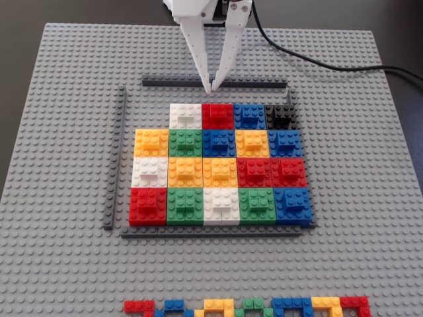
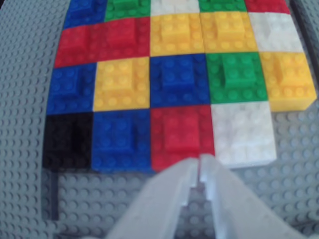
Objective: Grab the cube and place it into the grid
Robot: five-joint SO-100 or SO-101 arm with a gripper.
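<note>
White cube (image 1: 185, 115) sat in the grid (image 1: 218, 165), looking light, rigid and slick; its raised stud piece offered purchase. Gripper (image 1: 211, 89) hovered closed, empty.

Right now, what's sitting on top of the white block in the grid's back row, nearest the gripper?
A smaller raised white piece sits on the white block. The closed, empty gripper hovers apart, beside it. Anything beneath the block is hidden.

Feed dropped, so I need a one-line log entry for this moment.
end effector: shut, empty, above far edge | white cube: seated in grid, top row | top-left cell: vacant
</note>
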